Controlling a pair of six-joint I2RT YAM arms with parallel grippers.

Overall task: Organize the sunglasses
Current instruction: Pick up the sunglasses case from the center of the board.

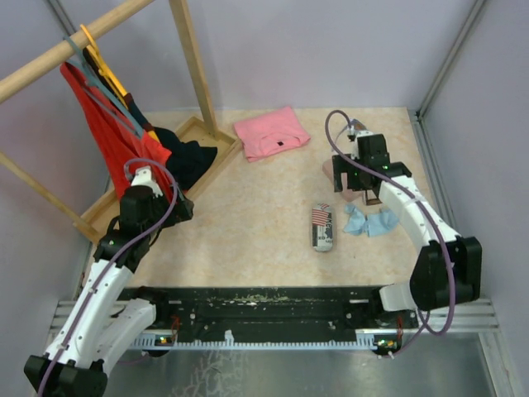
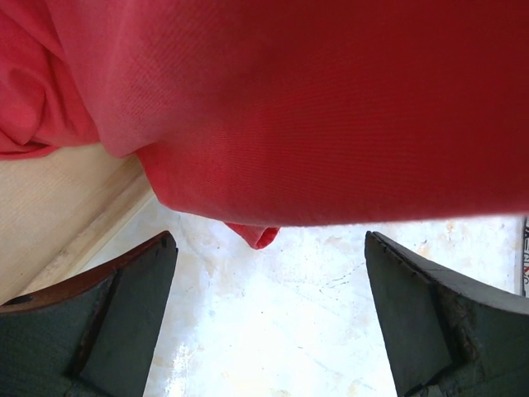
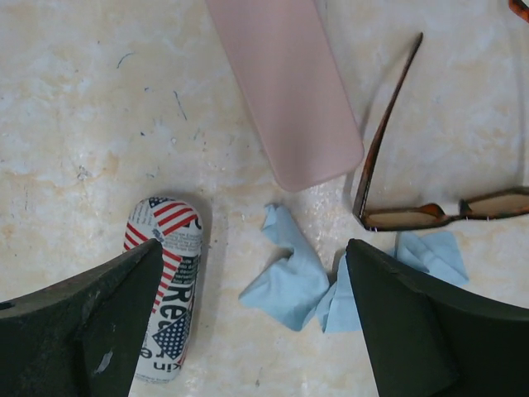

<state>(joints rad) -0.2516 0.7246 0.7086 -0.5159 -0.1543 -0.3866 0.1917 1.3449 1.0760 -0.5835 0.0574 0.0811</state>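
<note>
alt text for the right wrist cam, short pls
Brown-framed sunglasses lie unfolded on a pale table at right, one temple running up beside a pink case. Crumpled light blue cloth sits below that, a flag-patterned case at lower left; the right gripper frames the bottom, its dark fingers wide apart.

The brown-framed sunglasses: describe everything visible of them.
The brown sunglasses lie unfolded on the pale table: thin tortoiseshell-looking frame, probably plastic, with brownish lenses. One temple arm stretches away from the front, close beside the pink case, contact unclear. The front's lower edge meets a light blue cloth. Its right end is cut off by the picture's edge. The right gripper hovers open, not touching them.
</note>
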